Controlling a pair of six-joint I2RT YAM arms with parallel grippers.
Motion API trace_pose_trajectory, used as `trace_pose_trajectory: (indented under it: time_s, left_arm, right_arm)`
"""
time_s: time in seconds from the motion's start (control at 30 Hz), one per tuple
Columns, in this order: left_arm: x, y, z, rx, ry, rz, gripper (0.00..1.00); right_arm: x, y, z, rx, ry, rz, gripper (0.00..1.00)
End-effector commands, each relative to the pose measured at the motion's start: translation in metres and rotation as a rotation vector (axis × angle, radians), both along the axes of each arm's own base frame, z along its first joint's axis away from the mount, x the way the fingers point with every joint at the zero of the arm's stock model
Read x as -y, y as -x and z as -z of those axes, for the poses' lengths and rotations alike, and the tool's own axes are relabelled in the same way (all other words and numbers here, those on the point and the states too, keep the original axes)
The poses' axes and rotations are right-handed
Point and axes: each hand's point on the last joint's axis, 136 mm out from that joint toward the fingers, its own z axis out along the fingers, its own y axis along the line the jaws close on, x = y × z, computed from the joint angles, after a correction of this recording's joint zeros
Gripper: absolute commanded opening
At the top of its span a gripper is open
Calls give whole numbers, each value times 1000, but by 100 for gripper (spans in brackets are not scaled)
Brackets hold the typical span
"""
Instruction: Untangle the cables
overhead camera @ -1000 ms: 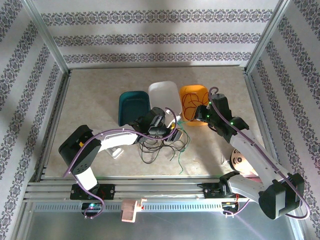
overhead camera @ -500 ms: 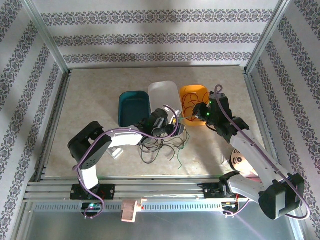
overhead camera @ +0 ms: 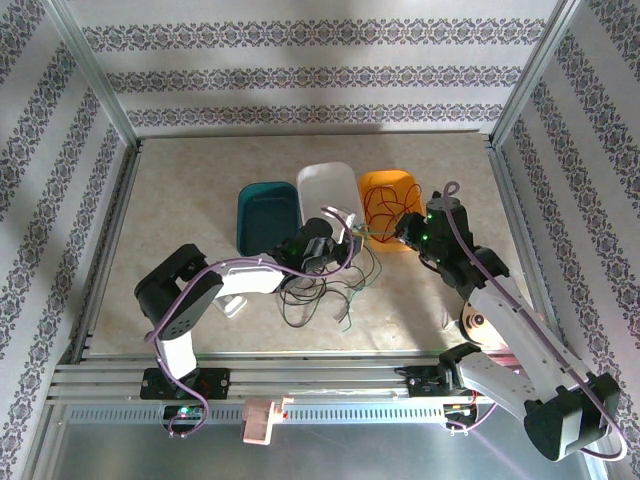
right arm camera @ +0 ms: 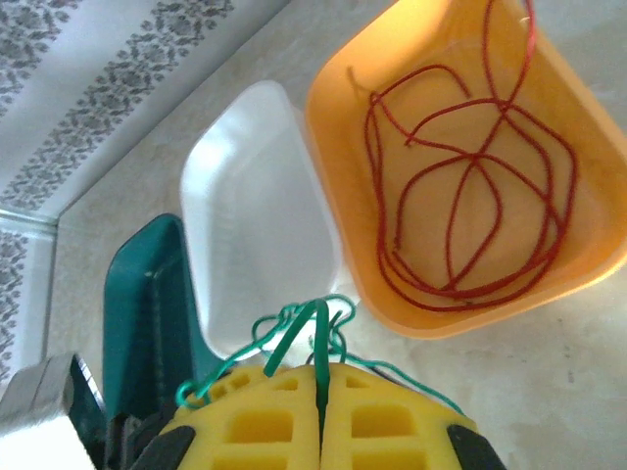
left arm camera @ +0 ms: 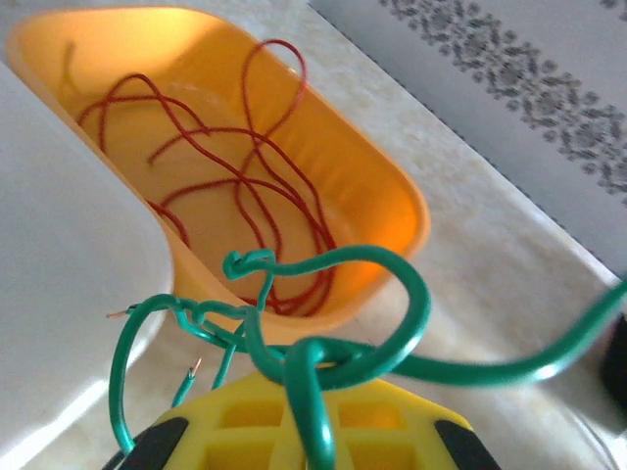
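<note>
- Nearest the arm bases, a loose heap of black cables lay on the table. A green strand trailed down at the heap's right edge.
- Just beyond the heap, the left hand was pressed together on the green cable. Its wrist view showed that cable bunched into a knotty loop right over the tips of the hand.
- A little to the right, the right hand pinched the same green cable. In its wrist view a strand ran straight into the shut seam of the hand, between the yellow fingers.
- So the held stretch of green cable ran across the table from left to right. One hand was at each end and the two were near each other.
- The knot sat at the left hand's end, and the rest of the cable seemed to drop from there toward the black heap on the near side.
- By my reading, the left hand was the one next to the tangle and the right hand held the freer end. Any pull to free the green cable would likely have to lead away from the heap, to the right or to the far side.
- Farthest off stood three trays in a row: a teal tray, a white tray straight beyond the knot, and an orange tray.
- Red cables were coiled inside the orange tray, apart from the rest.
</note>
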Motion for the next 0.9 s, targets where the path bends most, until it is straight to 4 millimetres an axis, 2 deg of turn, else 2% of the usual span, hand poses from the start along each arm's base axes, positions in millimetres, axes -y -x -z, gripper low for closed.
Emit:
trace_pose_trajectory:
  time_s: [0.0, 0.2, 0.4, 0.57, 0.73, 0.87]
  left_arm:
    - [-11, 16, -18, -22, 35, 101, 0]
    - [-27, 54, -35, -115, 82, 282, 0]
    - [-48, 69, -50, -173, 154, 322, 0]
    - [-65, 62, -52, -177, 176, 268, 0]
    - [-97, 44, -42, -182, 171, 128, 0]
    - [-117, 41, -31, -196, 139, 75, 0]
  right_arm:
    - [39, 4, 11, -34, 132, 123, 0]
    - [63, 0, 16, -53, 277, 145, 0]
    - [87, -1, 22, -84, 375, 173, 0]
    - [109, 2, 26, -114, 414, 214, 0]
    - [141, 10, 22, -130, 416, 298, 0]
    - [160, 17, 18, -133, 408, 350, 0]
